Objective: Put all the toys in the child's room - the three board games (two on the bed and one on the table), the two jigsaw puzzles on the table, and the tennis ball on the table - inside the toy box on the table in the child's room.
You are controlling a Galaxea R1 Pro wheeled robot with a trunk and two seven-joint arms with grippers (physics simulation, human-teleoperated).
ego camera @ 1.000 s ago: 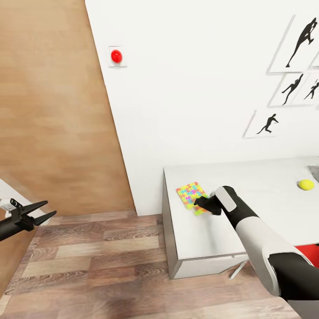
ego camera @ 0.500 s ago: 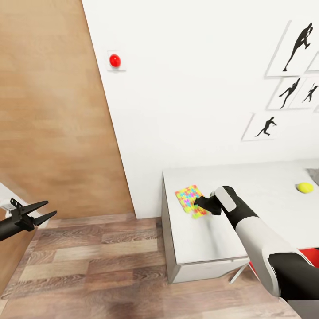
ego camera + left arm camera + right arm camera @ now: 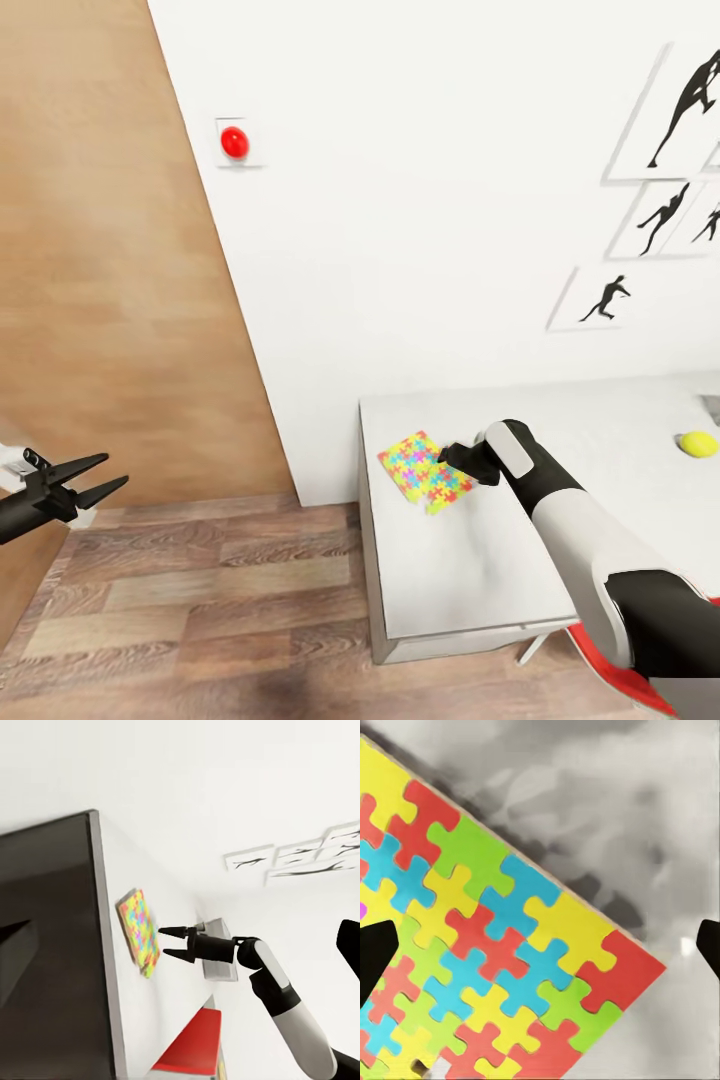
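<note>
A multicoloured jigsaw puzzle (image 3: 422,472) lies flat near the left end of the pale table (image 3: 470,570). My right gripper (image 3: 446,456) hovers open over the puzzle's far right edge. In the right wrist view the puzzle (image 3: 487,967) lies below with a black fingertip (image 3: 375,954) at either side and nothing between them. The left wrist view shows the same puzzle (image 3: 139,931) and the open right gripper (image 3: 166,943) from the side. The tennis ball (image 3: 697,444) rests at the table's right. My left gripper (image 3: 100,478) hangs open over the floor, far left.
A white wall with a red button (image 3: 234,141) and black silhouette pictures (image 3: 607,296) backs the table. A wooden panel (image 3: 110,280) stands at the left. A red chair (image 3: 640,690) sits at the table's front right. A grey corner (image 3: 712,406) shows beyond the ball.
The head view has shifted, so the table and wall sit differently in frame. More of the puzzle shows: the right gripper now stands at its far right edge instead of over its near corner.
</note>
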